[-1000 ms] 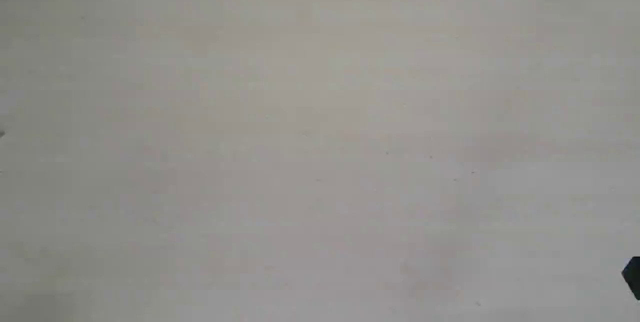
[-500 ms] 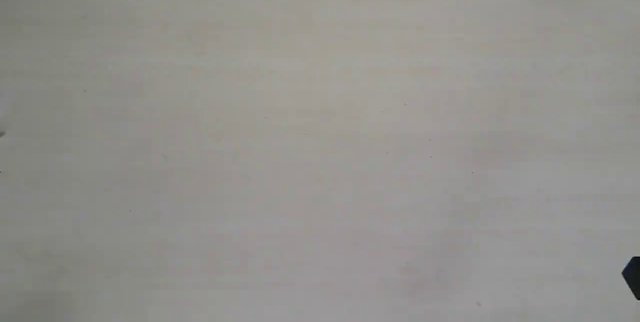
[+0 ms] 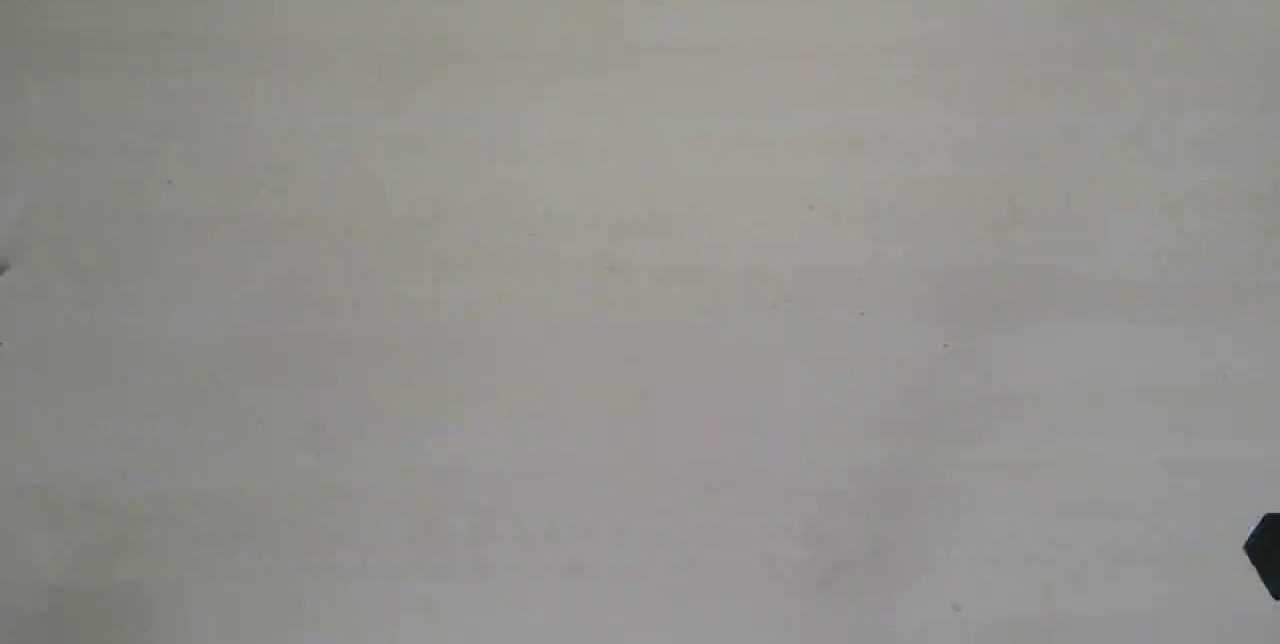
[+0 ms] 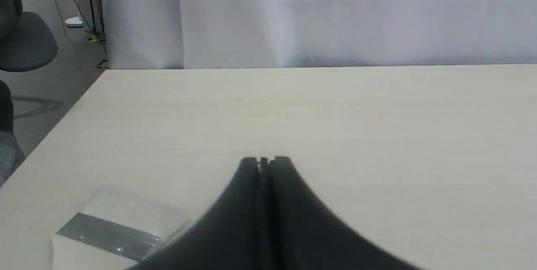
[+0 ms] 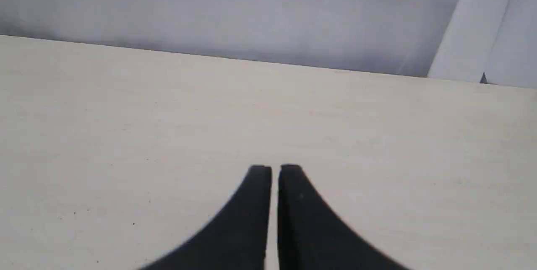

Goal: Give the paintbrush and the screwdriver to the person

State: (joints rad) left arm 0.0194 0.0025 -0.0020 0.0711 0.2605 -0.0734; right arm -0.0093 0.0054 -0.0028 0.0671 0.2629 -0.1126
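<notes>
The paintbrush and the screwdriver do not show in any view; part of the person seems to show at the left edge of my left wrist view. My left gripper (image 4: 264, 160) is held well above the pale table (image 4: 335, 115), its black fingers pressed together with nothing between them. My right gripper (image 5: 275, 167) is also shut and empty, with only a hairline slit between its fingers, above bare table (image 5: 126, 127). The exterior view shows just the tabletop (image 3: 640, 274) and a dark tip (image 3: 1265, 554) at its right edge, on the side of my right arm.
Below my left gripper and to its left a silver strip (image 4: 109, 236) lies on a whitish flat patch; I cannot tell what it is. The table's left edge drops to a grey floor with a dark chair (image 4: 25, 43). A white curtain (image 4: 335, 14) hangs behind the table.
</notes>
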